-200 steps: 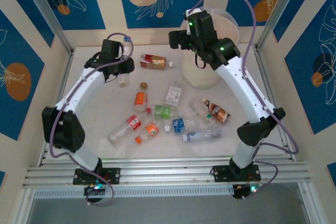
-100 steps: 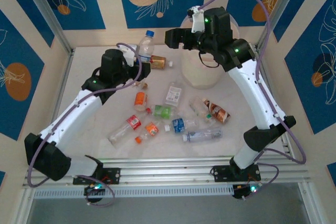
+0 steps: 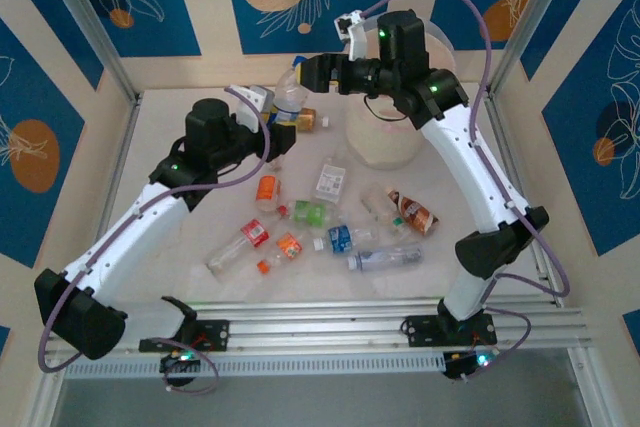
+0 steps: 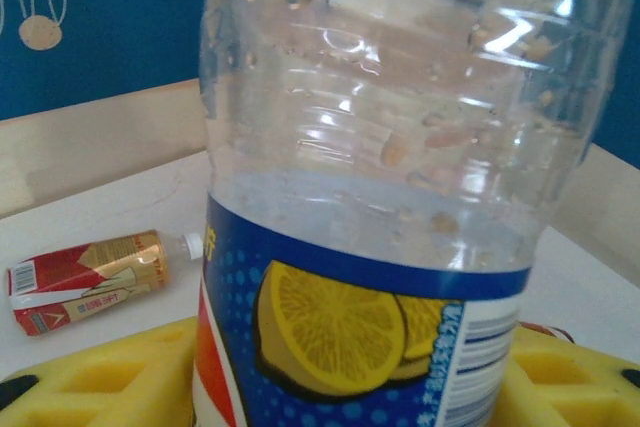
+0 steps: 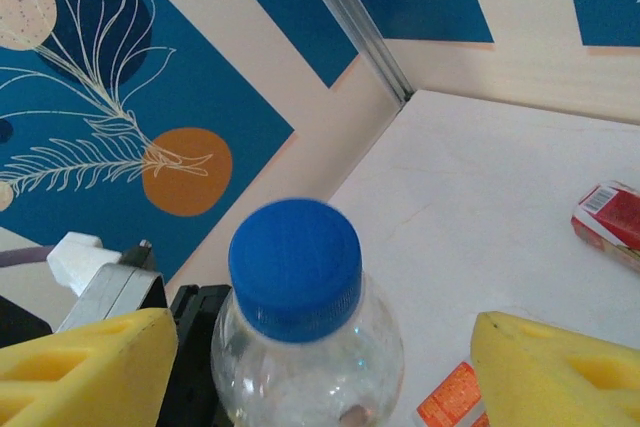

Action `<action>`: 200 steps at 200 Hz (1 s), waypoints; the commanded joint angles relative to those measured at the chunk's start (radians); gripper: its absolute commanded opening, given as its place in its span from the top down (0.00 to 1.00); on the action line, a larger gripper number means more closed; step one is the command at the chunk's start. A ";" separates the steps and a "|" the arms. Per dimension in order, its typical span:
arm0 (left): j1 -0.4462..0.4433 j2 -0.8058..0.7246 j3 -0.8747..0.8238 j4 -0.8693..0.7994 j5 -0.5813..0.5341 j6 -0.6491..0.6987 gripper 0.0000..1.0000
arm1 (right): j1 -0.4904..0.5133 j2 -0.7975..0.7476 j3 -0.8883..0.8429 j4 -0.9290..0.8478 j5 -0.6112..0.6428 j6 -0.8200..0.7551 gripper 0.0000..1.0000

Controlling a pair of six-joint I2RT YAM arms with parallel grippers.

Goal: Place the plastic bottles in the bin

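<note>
Glossy clear plastic bottle (image 4: 400, 147), smooth blue cap (image 5: 295, 265), matt yellow foam claw pads (image 5: 560, 372), matt table (image 5: 480, 177)

Left gripper (image 3: 278, 115) has carried the blue-capped bottle (image 3: 287, 97) rightward from the tabletop's (image 3: 300, 285) far-left corner, tilting it toward the bin (image 3: 385, 142). Right gripper (image 3: 306, 73) has swung left from above the bin; its fingers (image 5: 90, 367) have narrowed and now flank the cap.

We see a clear blue-capped bottle (image 3: 288, 97) upright in the air, just left of the bin (image 3: 390, 147). Its blue label shows a lemon slice, and droplets cling inside. The bin, a tall cream-white bucket, stands at the far right of the tabletop (image 3: 300, 282). Other bottles lie scattered there, among them a crushed red-and-gold one (image 4: 90, 282) and a green-labelled one (image 3: 310, 212).
</note>
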 commanded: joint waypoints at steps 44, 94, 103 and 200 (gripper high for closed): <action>-0.021 -0.025 0.000 0.032 0.039 0.027 0.43 | 0.019 0.058 0.079 0.023 -0.044 -0.005 0.43; -0.020 -0.019 0.002 0.037 0.024 0.017 0.41 | 0.022 0.059 0.079 0.006 -0.024 -0.017 0.75; -0.021 -0.020 0.004 0.038 0.021 0.013 0.35 | 0.021 0.056 0.082 -0.003 -0.012 -0.024 0.80; -0.021 -0.088 0.036 -0.003 -0.062 -0.031 0.00 | 0.024 -0.048 0.167 -0.070 0.335 -0.187 0.94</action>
